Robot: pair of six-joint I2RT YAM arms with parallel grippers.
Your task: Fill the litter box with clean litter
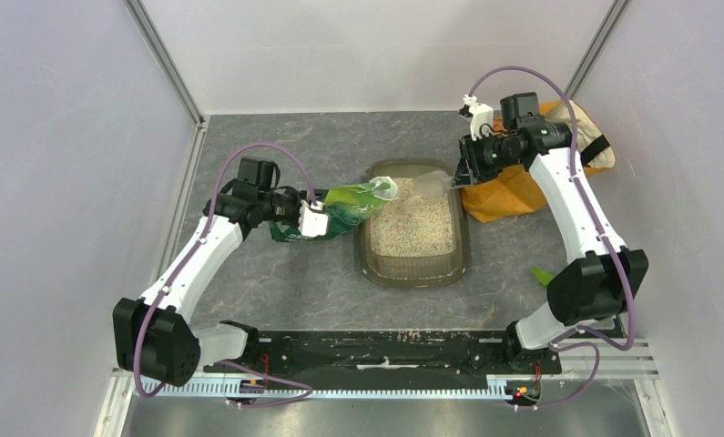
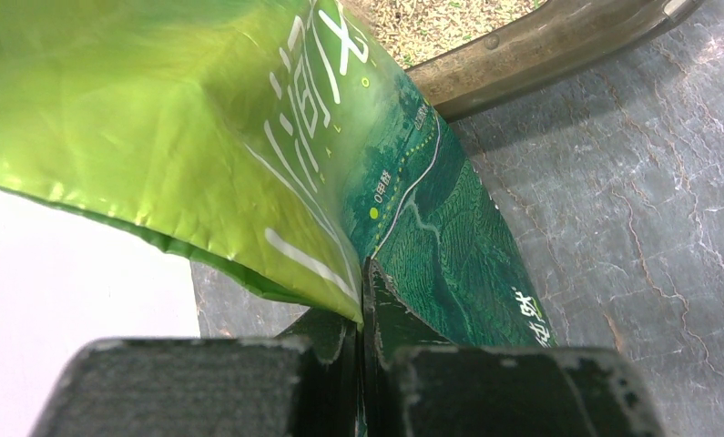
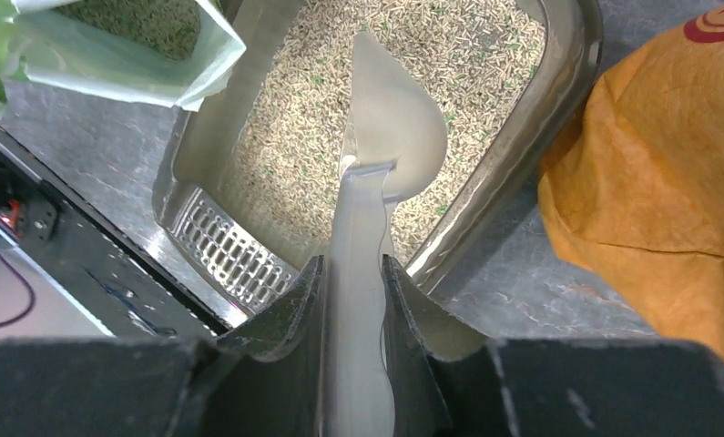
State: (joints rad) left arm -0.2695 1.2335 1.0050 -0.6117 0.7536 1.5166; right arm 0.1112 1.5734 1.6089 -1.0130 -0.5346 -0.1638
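The litter box (image 1: 415, 276) lies in the middle of the table, holding the clean litter (image 1: 412, 223). My left gripper (image 1: 312, 218) is shut on the side of a green pouch (image 1: 353, 205). The pouch is tilted, with its open mouth over the box's left rim. In the left wrist view the pouch (image 2: 203, 118) fills the frame above the gripper (image 2: 365, 282), with the box rim (image 2: 540, 45) beyond. My right gripper (image 3: 351, 273) is shut on the handle of a pale translucent scoop (image 3: 390, 127). The scoop sits over the litter (image 3: 312, 118) at the box's far end.
An orange cloth bag (image 1: 508, 191) lies right of the box, close to my right gripper (image 1: 463, 173); it also shows in the right wrist view (image 3: 658, 182). A small green scrap (image 1: 542, 275) lies near the right arm. A black rail (image 1: 385, 350) runs along the near edge.
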